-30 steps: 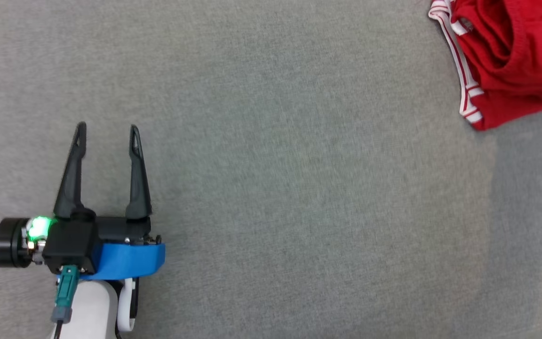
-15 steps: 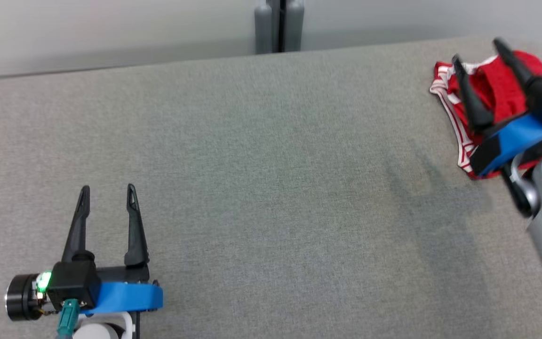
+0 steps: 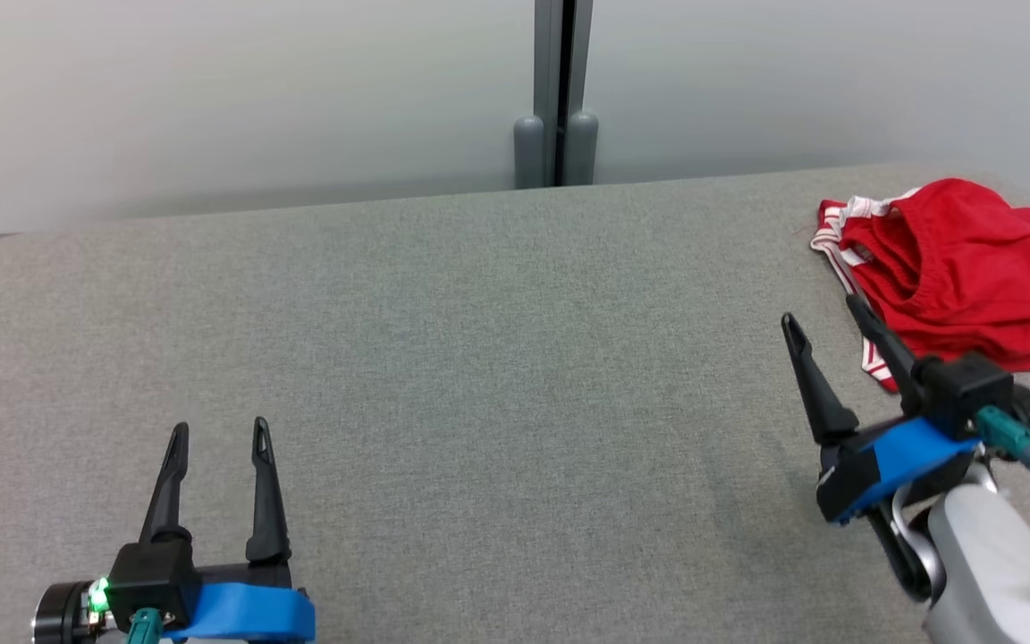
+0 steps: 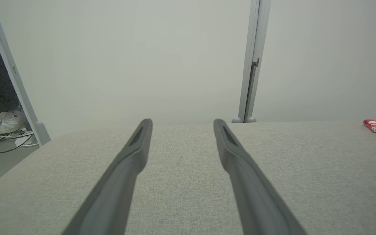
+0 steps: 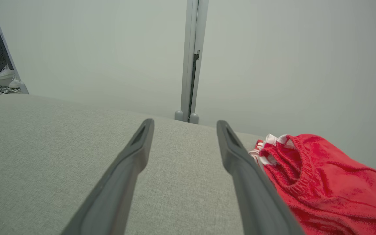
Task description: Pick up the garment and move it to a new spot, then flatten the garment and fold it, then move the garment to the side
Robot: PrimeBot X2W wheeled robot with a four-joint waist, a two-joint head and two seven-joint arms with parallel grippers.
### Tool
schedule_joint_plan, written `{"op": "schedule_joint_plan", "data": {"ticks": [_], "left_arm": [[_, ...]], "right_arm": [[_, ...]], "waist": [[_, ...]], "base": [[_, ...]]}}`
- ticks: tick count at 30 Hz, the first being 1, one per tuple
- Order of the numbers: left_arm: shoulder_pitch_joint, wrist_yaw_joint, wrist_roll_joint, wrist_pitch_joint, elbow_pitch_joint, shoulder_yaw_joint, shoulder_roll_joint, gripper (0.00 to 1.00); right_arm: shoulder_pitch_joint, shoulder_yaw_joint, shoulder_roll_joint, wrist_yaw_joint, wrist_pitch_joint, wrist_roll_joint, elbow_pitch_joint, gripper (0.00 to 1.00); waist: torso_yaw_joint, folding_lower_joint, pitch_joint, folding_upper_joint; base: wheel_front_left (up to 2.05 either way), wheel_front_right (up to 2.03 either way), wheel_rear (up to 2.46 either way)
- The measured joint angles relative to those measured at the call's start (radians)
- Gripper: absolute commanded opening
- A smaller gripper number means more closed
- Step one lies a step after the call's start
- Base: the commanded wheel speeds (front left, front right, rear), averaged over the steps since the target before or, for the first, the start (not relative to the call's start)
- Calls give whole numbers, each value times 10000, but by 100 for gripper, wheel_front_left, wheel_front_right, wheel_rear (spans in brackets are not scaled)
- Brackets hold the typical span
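Drawn back off the crumpled red cloth shorts (image 3: 962,259), the right claw (image 3: 819,310) gapes empty just lower-left of them; left claw (image 3: 220,425), released, sits far off.

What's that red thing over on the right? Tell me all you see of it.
The red garment looks like soft knit shorts, with a gathered elastic waistband and red-and-white striped trim along its left edge. It lies crumpled, not flat, at the far right of the grey fabric surface, resting on it. The open right gripper stands close beside it; contact cannot be told.
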Motion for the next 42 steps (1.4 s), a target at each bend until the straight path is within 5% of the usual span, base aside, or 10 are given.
{"op": "schedule_joint_plan", "data": {"ticks": [19, 42], "left_arm": [[486, -284, 40, 0, 374, 96, -184, 100], [521, -318, 44, 0, 196, 305, -236, 100]], "right_arm": [[3553, -1638, 1367, -2, 0, -481, -2527, 100], [4040, -2182, 2080, -2, 0, -966, -3204, 100]], "waist": [[127, 0, -856, 1], [234, 1, -1074, 4]], "base": [[0, 0, 0], [0, 0, 0]]}}
